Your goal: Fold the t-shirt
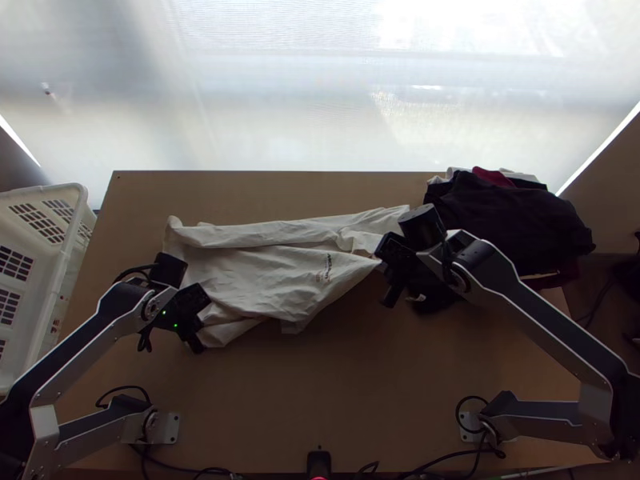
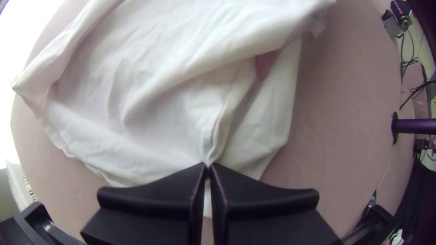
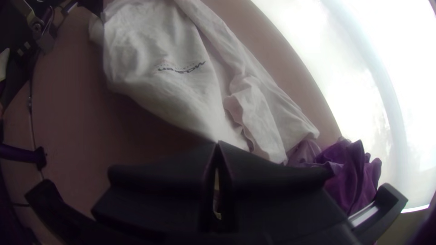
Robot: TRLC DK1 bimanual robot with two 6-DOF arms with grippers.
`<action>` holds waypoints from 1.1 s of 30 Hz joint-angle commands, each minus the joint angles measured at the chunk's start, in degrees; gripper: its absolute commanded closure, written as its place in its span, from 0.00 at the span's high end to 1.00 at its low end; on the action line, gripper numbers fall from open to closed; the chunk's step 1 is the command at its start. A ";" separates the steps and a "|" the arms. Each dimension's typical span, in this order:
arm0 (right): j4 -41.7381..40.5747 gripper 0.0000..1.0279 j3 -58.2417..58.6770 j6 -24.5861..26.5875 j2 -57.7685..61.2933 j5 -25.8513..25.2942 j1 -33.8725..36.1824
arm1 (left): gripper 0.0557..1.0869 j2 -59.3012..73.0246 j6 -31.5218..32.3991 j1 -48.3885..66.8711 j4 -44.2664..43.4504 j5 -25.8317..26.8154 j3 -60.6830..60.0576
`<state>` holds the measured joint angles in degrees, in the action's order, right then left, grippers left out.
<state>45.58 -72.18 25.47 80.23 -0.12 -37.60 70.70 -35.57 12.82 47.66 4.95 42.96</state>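
Top view: the white printed t-shirt (image 1: 272,272) is lying rumpled between the left gripper (image 1: 200,306) and right gripper (image 1: 385,259), with a clothes pile (image 1: 504,212) sitting beside the right fingers. Left wrist view: closed fingers are pinching shirt fabric at their tips. Right wrist view: fingertips are gripping a pulled-up shirt point, basically.

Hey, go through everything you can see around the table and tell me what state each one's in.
T-shirt: creased, loosely spread, partly folded over itself, unfinished
Left gripper: shut on the T-shirt's edge
Right gripper: shut on a pulled-out point of the T-shirt
Clothes pile: bunched in a heap
White basket: upright, open-topped
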 commanded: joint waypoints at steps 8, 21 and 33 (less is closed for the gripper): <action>3.20 0.03 -2.35 -5.00 4.24 0.03 1.83 | 0.04 -6.71 -7.49 -15.10 23.18 1.03 21.90; 2.58 0.08 -4.90 -13.08 10.48 2.58 7.81 | 0.04 -8.91 -17.34 -29.43 26.08 2.52 32.45; -1.64 0.52 -12.54 -14.14 23.49 2.49 5.17 | 0.04 -3.72 -18.48 -26.35 11.93 0.59 24.28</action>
<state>45.10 -81.69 11.97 98.85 2.24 -30.33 64.07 -53.45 -14.63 64.53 6.61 70.13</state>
